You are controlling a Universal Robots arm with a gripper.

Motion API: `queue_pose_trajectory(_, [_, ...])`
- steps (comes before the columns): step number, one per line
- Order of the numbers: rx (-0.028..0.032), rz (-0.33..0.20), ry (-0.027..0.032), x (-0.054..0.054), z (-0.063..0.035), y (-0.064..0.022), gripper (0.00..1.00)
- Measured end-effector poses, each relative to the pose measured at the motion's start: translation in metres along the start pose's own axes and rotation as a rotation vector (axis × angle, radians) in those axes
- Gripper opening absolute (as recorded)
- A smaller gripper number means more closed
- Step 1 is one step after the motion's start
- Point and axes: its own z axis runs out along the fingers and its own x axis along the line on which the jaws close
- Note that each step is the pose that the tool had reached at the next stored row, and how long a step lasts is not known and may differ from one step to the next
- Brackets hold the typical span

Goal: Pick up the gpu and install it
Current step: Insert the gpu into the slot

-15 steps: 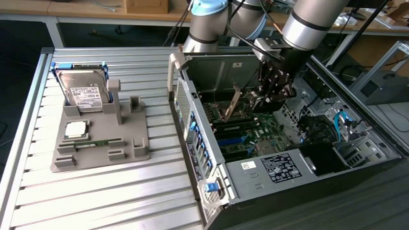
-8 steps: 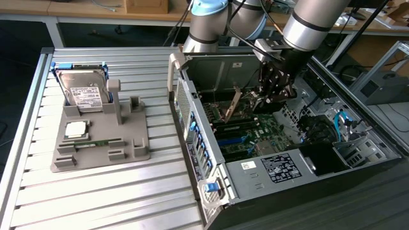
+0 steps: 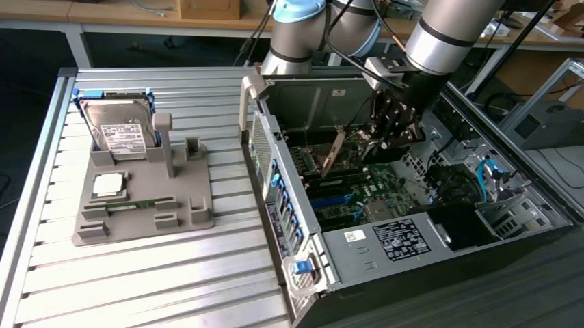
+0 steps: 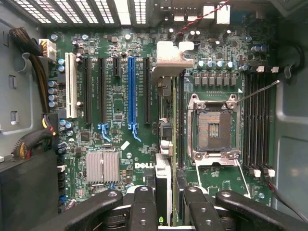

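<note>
Black metal claw (image 4: pixel 166 195) clamped on thin green-brown gpu card (image 4: pixel 167 139)
Edge-on over glossy green motherboard (image 4: pixel 120 101) inside open grey steel case (image 3: pixel 365 260); ribbed aluminium table (image 3: pixel 137 273), wooden benches (image 3: pixel 109 10) far behind

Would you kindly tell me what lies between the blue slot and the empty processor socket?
In the wrist view: a black slot and the gpu, edge-on.

Thin green-brown gpu (image 4: pixel 164 175), edge-on, upright inside the computer case (image 3: pixel 273 171)
</note>
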Motion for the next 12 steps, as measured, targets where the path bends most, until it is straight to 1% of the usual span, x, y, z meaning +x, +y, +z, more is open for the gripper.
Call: queue_pose_trajectory(12, [0.0, 0.0, 0.0, 0.005, 0.0001, -0.0001, 0.27])
